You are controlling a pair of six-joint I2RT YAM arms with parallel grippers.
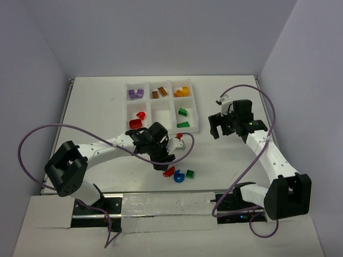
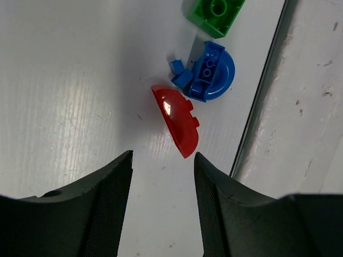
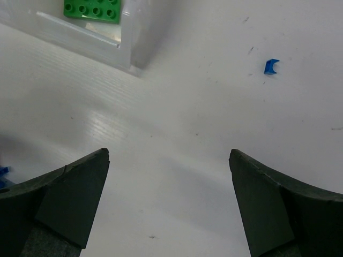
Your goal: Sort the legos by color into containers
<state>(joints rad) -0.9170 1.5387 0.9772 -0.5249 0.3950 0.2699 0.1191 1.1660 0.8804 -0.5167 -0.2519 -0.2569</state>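
You are on the pick of the red curved piece [image 2: 177, 126], which lies loose on the table [image 2: 64, 80] on the near side of the tray [image 1: 163, 113], well apart from it. Your left pincer [image 2: 163, 158] hangs right over it, jaws partly parted and holding nothing. The piece sits just ahead of the right fingertip, not squarely between the two.

As I judge it, the next move calls for a small shift to centre the piece. Then descend, close across its thin width, and carry it to the tray's near-left compartment, where the red bricks [image 1: 138, 120] lie. Mind the blue round piece [image 2: 211, 72], which is nearly touching the red one, and the green brick [image 2: 217, 13] just past it.

The red piece is a glossy, translucent half-disc with small nubs along one edge, and will probably be slippery under the pads. The blue one is opaque and round with a studded bar across it. The table is matte white and faintly ribbed.

Your right pincer [image 3: 167, 160] stands wide open and empty by the tray's near-right corner, where a flat green plate [image 3: 92, 10] rests in its compartment
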